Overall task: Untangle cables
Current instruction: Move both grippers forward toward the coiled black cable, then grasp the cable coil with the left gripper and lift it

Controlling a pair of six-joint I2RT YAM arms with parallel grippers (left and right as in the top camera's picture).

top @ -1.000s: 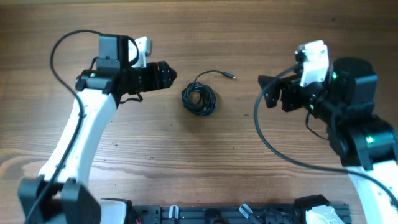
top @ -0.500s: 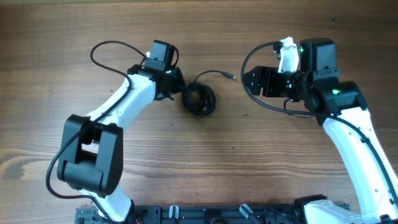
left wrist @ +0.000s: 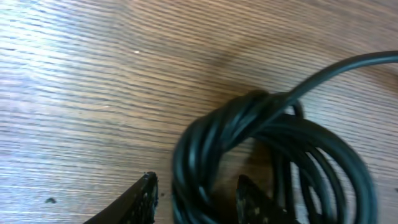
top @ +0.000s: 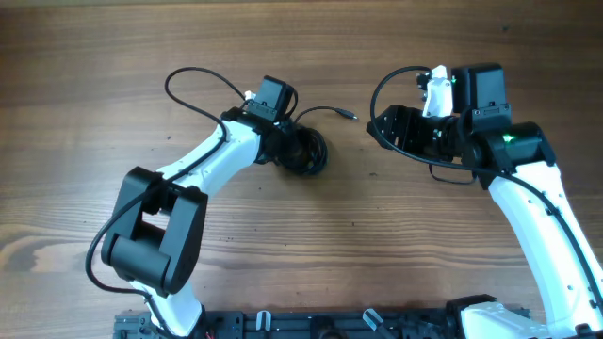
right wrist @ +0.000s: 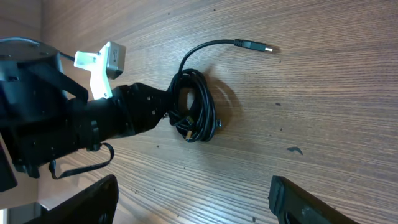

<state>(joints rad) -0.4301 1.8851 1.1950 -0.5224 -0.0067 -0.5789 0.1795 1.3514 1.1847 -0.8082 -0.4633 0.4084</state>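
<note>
Barely in frame, the left end effector (left wrist: 196, 191) straddles the cables (left wrist: 236, 112), grip unclear; the right end effector (right wrist: 199, 199) gapes wide

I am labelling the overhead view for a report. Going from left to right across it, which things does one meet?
left arm → coiled black cable → its metal-tipped plug → right fingers → right arm. The left fingers overlap the coil, so they are left out.

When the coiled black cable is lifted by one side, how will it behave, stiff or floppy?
Probably floppy: the cable coil is loose loops, so it should sag. Likely light, being thin. Its free plug end may trail behind.
</note>
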